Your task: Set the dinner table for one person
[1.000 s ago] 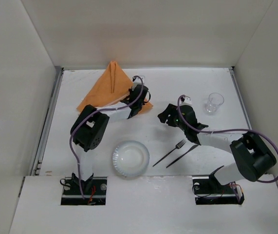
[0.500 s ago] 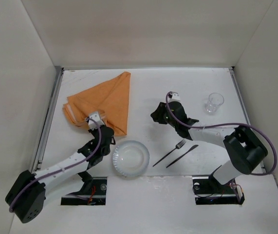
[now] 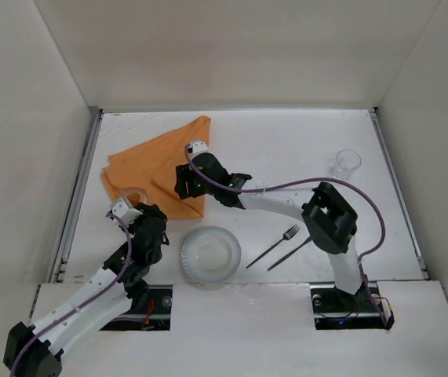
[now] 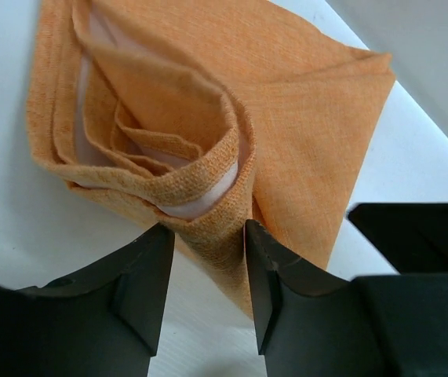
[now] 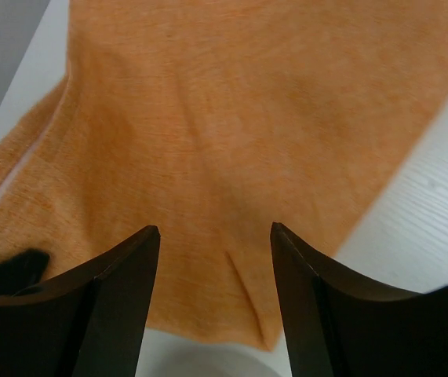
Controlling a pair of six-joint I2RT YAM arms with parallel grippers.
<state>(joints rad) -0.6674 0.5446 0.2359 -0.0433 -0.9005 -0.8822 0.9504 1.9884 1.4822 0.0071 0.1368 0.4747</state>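
The orange napkin [image 3: 165,157] lies on the back left of the dinner table [image 3: 286,141], its near-left corner bunched into a raised fold. In the left wrist view that fold [image 4: 208,188] stands between the fingertips of my left gripper [image 4: 208,232]. The jaws are open, with the cloth brushing the right finger. From above, the left gripper [image 3: 124,206] sits at the napkin's near-left corner. My right gripper [image 3: 183,184] reaches across over the napkin's near-right part. Its jaws are open just above the flat cloth [image 5: 231,118] with nothing between them [image 5: 214,232].
A clear plate [image 3: 188,255] sits at the near middle. A black fork [image 3: 274,243] and knife [image 3: 293,251] lie to its right. A clear glass [image 3: 347,164] stands at the far right. White walls enclose the table.
My left gripper has drawn back toward the near left and opened, leaving a raised fold in the napkin. The right arm has swung left across the table onto the napkin.
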